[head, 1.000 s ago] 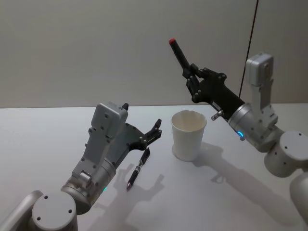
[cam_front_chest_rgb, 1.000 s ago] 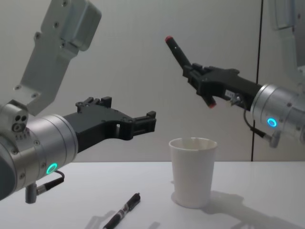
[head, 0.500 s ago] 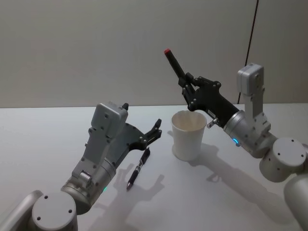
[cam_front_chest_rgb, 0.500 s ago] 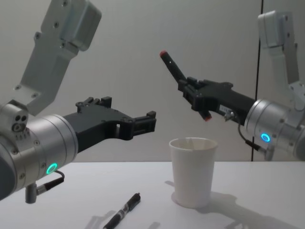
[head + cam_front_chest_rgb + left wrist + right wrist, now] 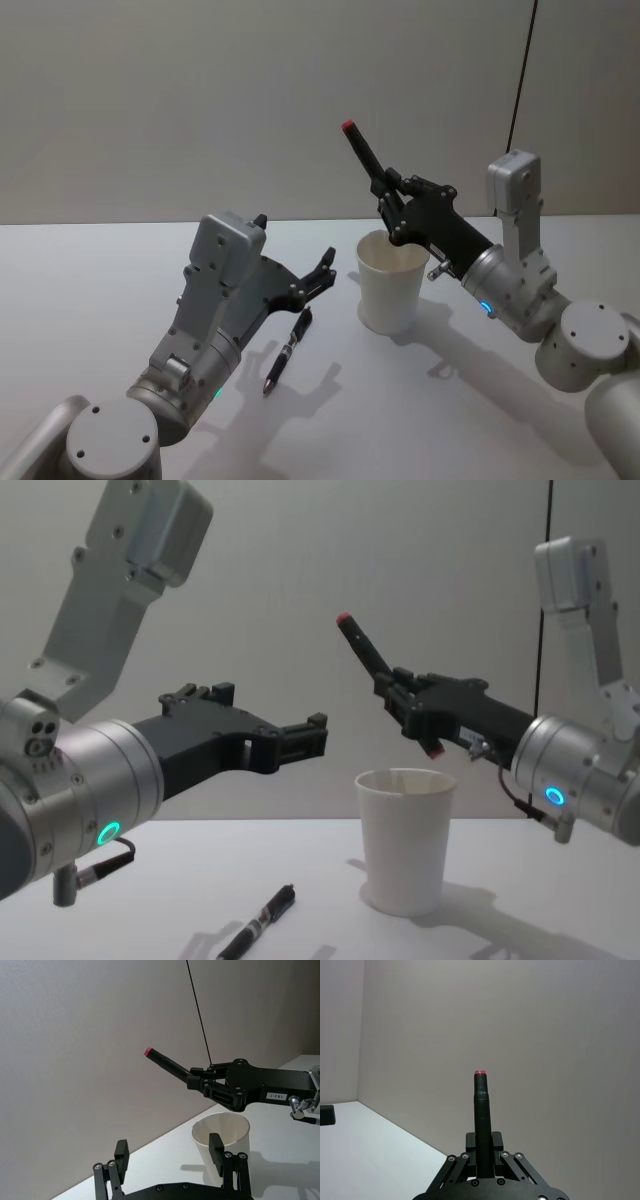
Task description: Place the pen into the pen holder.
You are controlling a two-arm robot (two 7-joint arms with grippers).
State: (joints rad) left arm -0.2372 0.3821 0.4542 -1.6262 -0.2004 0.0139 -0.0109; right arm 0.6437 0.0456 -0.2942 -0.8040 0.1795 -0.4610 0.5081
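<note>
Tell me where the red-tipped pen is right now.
In the head view, the red-tipped pen is clamped in the right pincer. It is tilted in the air just above the white paper cup.

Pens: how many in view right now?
2. One red-tipped pen is clamped in the right hand, tilted above the white paper cup. A second pen lies on the table left of the cup, near the open left hand. Cup's inside is partly hidden.
</note>
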